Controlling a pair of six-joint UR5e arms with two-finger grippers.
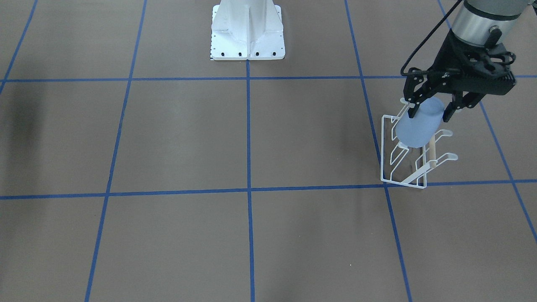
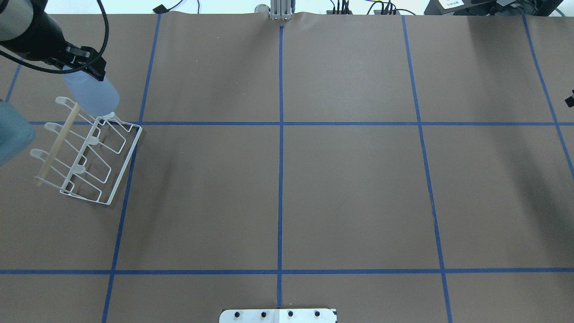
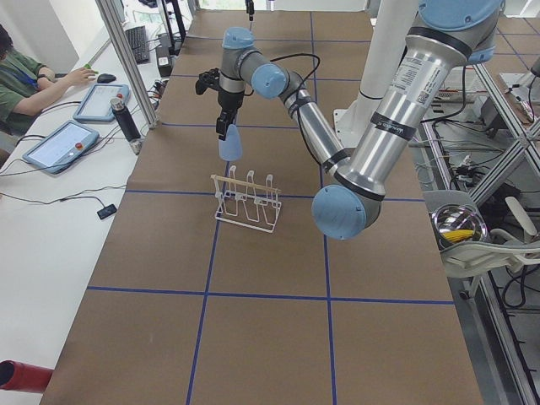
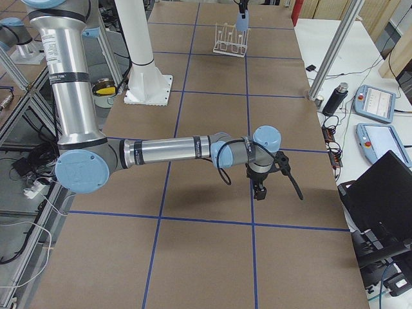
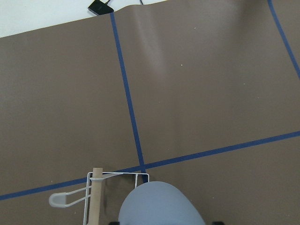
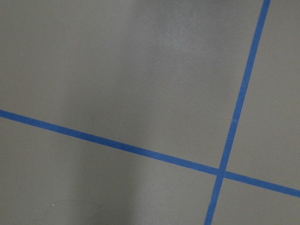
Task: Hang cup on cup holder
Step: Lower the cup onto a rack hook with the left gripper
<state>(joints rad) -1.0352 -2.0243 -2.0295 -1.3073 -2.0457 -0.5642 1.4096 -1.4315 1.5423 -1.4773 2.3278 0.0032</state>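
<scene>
**Front-facing view:** The left gripper (image 1: 431, 113) is reaching down at the picture's right. Its two fingers are standing wide apart and pressing on either side of the cup (image 1: 418, 128) near the cup's upper end, so it is gripping the cup. The cup is tilting and is overlapping the upper end of the cup holder (image 1: 413, 157), which is standing on the table (image 1: 188, 138). Part of the wooden dowel (image 1: 430, 153) is showing below the cup.

**Overhead view:** The cup (image 2: 92, 95) is projecting from the gripper toward the end of the cup holder (image 2: 87, 154). Whether it is touching the wire cannot be told here. The holder is sitting skewed beside the blue tape lines (image 2: 134, 123).

**Left side view:** The cup (image 3: 230, 145) is hanging below the gripper, above one end of the holder (image 3: 246, 202). Brown table is showing between the two.

**Right side view:** The right gripper (image 4: 260, 191) is pointing down over the table, well apart from the holder. Whether its fingers are wide or narrow cannot be told. The cup and holder are showing small at the far end.

**Left wrist view:** The cup's rounded end (image 5: 161, 206) is filling the bottom edge. A holder corner, one prong (image 5: 61, 200) and the dowel's end are lying just beside it.

**Right wrist view:** Only the table and crossing tape lines are showing.
</scene>
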